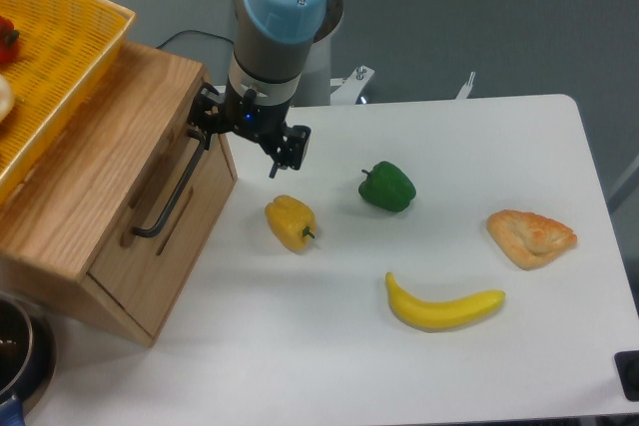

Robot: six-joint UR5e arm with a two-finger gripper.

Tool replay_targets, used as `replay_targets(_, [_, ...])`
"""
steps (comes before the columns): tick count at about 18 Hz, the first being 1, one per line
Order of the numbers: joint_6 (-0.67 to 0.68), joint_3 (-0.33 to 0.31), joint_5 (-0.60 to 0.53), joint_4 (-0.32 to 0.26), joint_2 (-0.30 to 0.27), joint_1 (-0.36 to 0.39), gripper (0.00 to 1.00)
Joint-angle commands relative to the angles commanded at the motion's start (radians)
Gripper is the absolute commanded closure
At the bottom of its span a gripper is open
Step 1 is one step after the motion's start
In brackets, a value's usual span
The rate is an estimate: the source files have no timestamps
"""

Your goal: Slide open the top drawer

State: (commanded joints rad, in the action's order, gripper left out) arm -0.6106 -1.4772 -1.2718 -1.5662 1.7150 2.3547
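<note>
The banana (444,307) is lying nearest the camera, well to the right of the top drawer (165,221), with the yellow pepper (290,222) sitting between them. The drawer is sitting closed in the wooden cabinet (95,157). The gripper (240,142) is hovering by the far end of the black bar handle (168,187), fingers spread, grasping nothing. The approach step is in hand; the next move calls for closing on the bar.

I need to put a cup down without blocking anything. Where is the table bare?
Bare: the table's far right, behind the pastry, and the near strip before the banana. Crowded: the left, where the tool hangs by the top drawer handle, with the yellow pepper close.
</note>
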Motion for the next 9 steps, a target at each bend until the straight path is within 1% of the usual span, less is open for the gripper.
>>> replay_targets(2, [0.0,0.002,0.009,0.003,0.018,-0.002,0.0])
replay_targets(5, [0.0,0.006,0.066,0.008,0.041,-0.003,0.0])
replay_targets(6, [0.003,0.017,0.084,0.006,0.054,-0.011,0.0])
replay_targets(9, [0.012,0.021,0.094,0.005,0.067,-0.023,0.0])
